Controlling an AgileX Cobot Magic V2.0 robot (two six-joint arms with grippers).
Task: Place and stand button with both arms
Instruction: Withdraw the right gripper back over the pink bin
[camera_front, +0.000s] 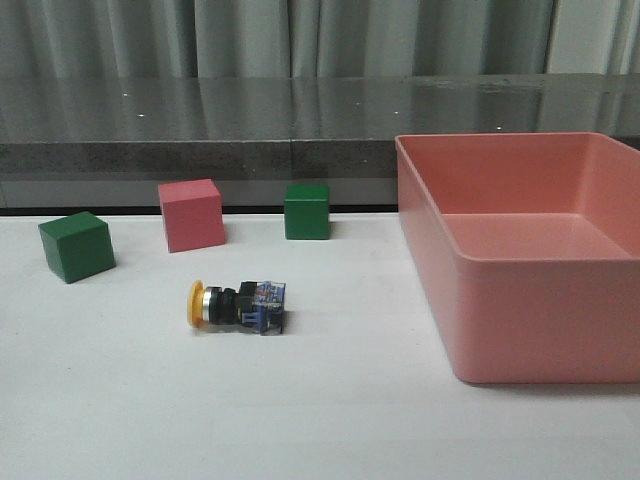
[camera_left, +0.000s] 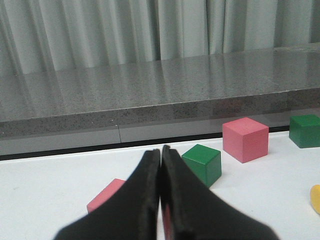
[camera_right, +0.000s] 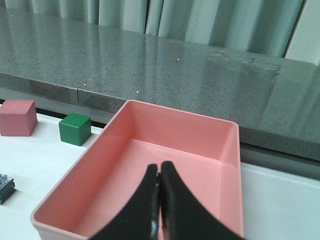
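The button (camera_front: 238, 304) lies on its side on the white table, yellow cap to the left and blue-clear base to the right. Neither arm shows in the front view. My left gripper (camera_left: 160, 150) is shut and empty, well above the table left of the button; only the edge of the yellow cap (camera_left: 315, 198) shows in its view. My right gripper (camera_right: 159, 167) is shut and empty above the pink bin (camera_right: 175, 112); the button's blue base (camera_right: 4, 187) shows at that view's edge.
A green cube (camera_front: 76, 246), a pink cube (camera_front: 191, 214) and a second green cube (camera_front: 306, 211) stand behind the button. The large pink bin (camera_front: 540, 320) fills the right side. Another pink cube (camera_left: 106, 198) lies by the left fingers. A grey ledge runs along the back.
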